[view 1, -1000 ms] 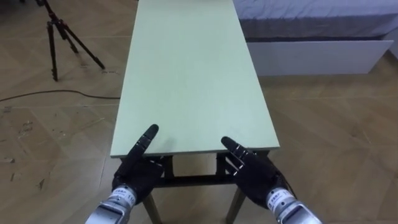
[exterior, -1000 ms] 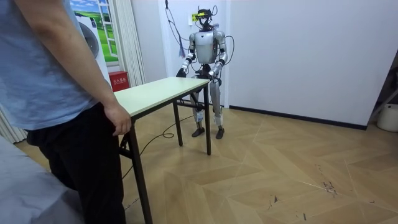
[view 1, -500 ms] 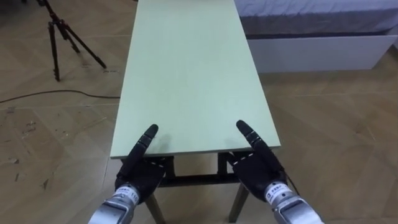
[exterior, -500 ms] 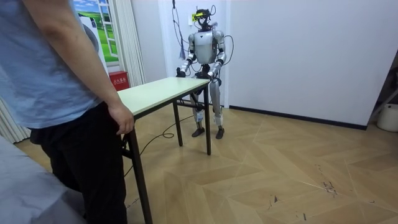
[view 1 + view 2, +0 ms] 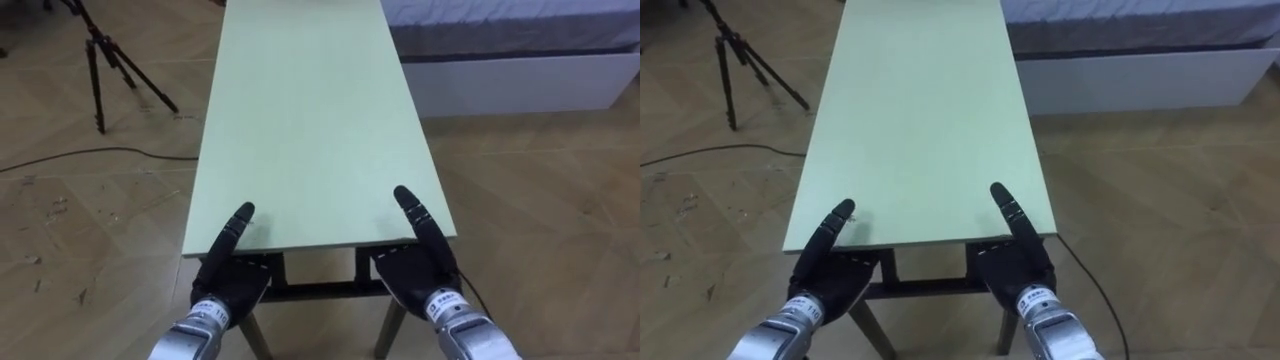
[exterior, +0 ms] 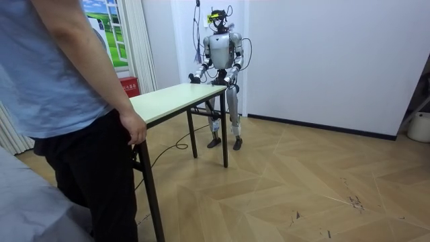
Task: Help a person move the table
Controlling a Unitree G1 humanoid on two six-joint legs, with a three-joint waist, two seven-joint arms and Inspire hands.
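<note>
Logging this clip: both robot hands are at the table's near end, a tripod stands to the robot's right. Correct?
No: the tripod stands to the robot's left, per the left eye view. The left robot hand and right robot hand are at the table's near end.

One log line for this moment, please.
robot: at table end | left hand: at left corner | right hand: at right corner | person: stands at opposite end

Matt smooth table, wood floor
</note>
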